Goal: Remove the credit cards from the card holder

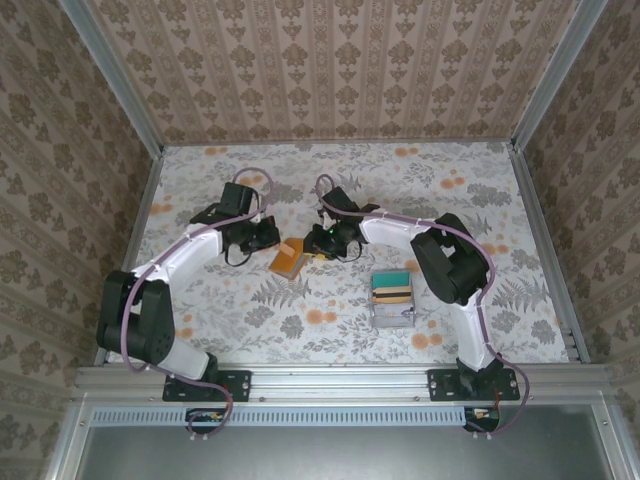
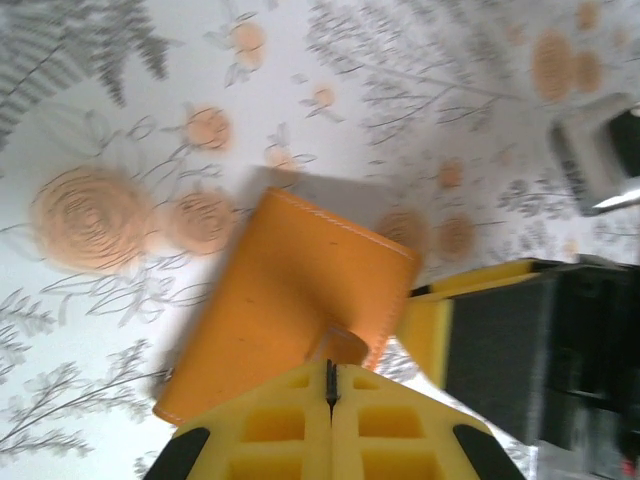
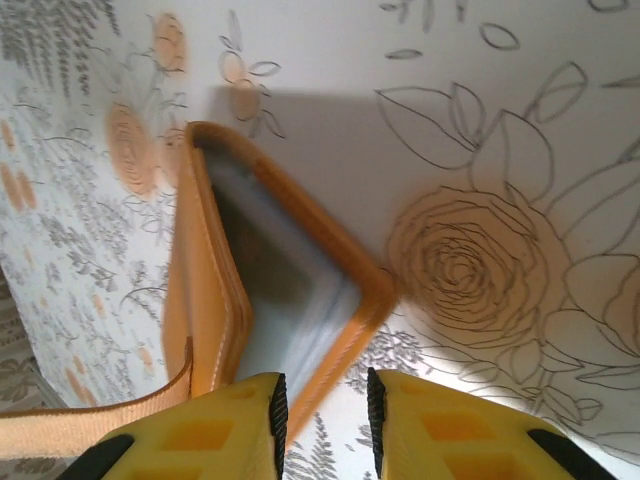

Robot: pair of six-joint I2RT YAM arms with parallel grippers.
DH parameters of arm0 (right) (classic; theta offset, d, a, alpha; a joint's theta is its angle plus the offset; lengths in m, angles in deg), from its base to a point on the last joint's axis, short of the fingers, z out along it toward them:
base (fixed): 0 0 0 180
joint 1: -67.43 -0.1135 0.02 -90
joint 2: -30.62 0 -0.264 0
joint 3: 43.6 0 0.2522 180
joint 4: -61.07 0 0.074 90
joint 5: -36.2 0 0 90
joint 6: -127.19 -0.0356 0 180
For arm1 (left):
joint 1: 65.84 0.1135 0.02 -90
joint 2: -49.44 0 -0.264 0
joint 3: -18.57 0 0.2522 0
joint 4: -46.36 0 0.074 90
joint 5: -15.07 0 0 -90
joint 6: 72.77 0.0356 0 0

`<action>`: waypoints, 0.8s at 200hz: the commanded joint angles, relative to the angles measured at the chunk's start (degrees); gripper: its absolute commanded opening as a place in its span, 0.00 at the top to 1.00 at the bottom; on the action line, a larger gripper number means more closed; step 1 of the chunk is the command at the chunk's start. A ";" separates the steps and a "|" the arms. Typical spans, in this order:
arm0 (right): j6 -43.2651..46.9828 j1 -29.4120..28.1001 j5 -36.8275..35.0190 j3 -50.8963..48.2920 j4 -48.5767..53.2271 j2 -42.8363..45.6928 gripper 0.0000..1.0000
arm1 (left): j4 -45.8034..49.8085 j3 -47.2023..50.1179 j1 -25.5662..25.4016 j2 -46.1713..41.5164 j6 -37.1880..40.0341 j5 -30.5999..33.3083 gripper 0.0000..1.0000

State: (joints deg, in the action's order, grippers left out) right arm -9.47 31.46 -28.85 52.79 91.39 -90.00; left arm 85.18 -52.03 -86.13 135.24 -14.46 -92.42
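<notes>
I see my left gripper (image 2: 330, 368) pinched together on the card holder (image 2: 300, 290); my right gripper (image 3: 322, 395), at its 2 o'clock, has jaws slightly apart.

Inside the card holder (image 3: 275, 290), a grey-blue surface is visible.

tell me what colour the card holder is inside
The card holder is grey-blue inside, clearest in the right wrist view.

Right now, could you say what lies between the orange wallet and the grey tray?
In the top view, just bare tabletop separates the wallet and the tray.
</notes>
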 commanded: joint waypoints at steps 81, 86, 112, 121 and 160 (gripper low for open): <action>-2.14 -0.68 1.97 -3.71 -6.81 0.64 0.65 | 3.57 5.05 10.58 -4.75 -2.38 3.22 1.00; -2.52 -0.96 2.18 -3.67 -7.12 0.28 0.66 | 3.38 5.26 10.97 -4.94 -2.66 2.94 1.00; -3.07 -2.80 2.47 -1.46 -6.24 -1.97 0.67 | 3.59 5.83 12.73 -5.57 -3.76 2.99 1.00; -3.25 -3.28 2.71 -0.70 -5.87 -2.81 0.68 | 3.45 6.11 13.46 -5.64 -4.00 2.72 1.00; -3.76 -4.20 2.74 2.19 -4.74 -5.53 0.70 | 3.25 6.90 14.38 -5.56 -3.89 1.94 1.00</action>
State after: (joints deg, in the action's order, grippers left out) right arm -11.94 27.75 -27.32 52.73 85.29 -93.28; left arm 87.76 -46.42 -72.28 130.69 -17.49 -89.91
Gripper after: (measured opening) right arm 0.306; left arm 0.046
